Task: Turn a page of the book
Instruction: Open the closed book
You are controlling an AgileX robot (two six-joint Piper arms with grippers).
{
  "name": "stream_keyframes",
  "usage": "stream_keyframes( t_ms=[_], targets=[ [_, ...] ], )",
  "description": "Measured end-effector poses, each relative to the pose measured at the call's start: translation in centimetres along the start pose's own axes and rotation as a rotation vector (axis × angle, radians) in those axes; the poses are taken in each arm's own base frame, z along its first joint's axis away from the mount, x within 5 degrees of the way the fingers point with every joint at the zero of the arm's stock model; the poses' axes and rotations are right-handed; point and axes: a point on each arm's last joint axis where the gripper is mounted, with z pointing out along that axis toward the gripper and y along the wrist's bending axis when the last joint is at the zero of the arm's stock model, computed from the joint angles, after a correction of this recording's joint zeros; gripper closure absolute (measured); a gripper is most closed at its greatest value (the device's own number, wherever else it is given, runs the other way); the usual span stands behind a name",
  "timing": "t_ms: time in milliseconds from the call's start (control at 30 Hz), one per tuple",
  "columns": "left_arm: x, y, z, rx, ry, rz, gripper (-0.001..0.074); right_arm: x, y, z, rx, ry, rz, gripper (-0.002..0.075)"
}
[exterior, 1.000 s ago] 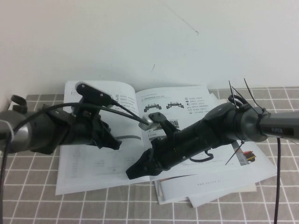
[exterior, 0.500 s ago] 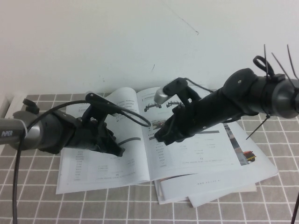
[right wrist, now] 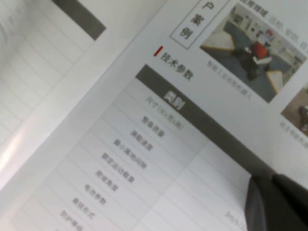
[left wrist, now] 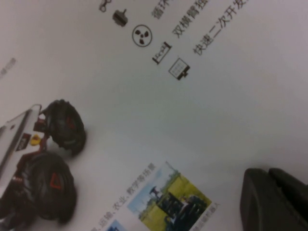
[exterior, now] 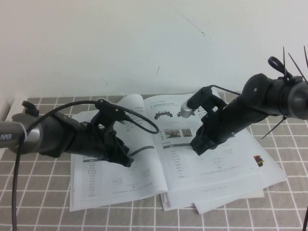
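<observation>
Left to right, on a worktop (exterior: 38, 202) covered with a grey grid-pattern cloth, in front of a white wall (exterior: 96, 43).

Left gripper (exterior: 126, 160): the left arm reaches in from the left edge and its tip sits low over the left-hand side of the open book (exterior: 120, 178), near the central fold. A black cable (exterior: 144, 126) loops above the arm. In the left wrist view the fingers (left wrist: 274, 199) appear as two dark pads lying tight together with no gap and nothing between them, just above a printed sheet showing black-tyred vehicles and a small field photo; whether they touch the paper cannot be told.

Book: it lies open and roughly flat at the centre of the worktop, its spine running from far to near. Both exposed sides carry small text, photos and grey bands. More loose white sheets (exterior: 226, 195) stick out beneath its near right corner. The page with red squares and logos cannot be made out in any view.

Right gripper (exterior: 198, 147): the right arm comes in from the right edge and slants down toward the right-hand side of the book, with its tip close above a text table. In the right wrist view the fingers (right wrist: 276, 204) are clenched together, grasping nothing, beside a grey header band.
</observation>
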Motion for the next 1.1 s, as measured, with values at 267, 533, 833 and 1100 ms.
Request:
stream_keyframes(
  t_ms=[267,533,833,1100],
  targets=[
    [0.1,-0.5,0.0,0.057,0.010,0.000,0.0738,0.4,1.0,-0.9,-0.088,0.085,-0.028,0.0726],
    [0.1,-0.5,0.0,0.053,0.010,-0.006,0.0738,-1.5,4.4,-4.6,-0.125,0.076,-0.109,0.0726],
    [-2.2,-0.8,-3.1,0.027,-0.080,0.018,0.0738,-2.6,3.1,-8.9,-0.019,-0.045,0.025,0.0727],
    [-7.7,-2.9,-14.8,-0.065,-0.387,0.103,0.0738,-2.1,1.0,-15.1,0.016,-0.159,0.171,0.0727]
  ],
)
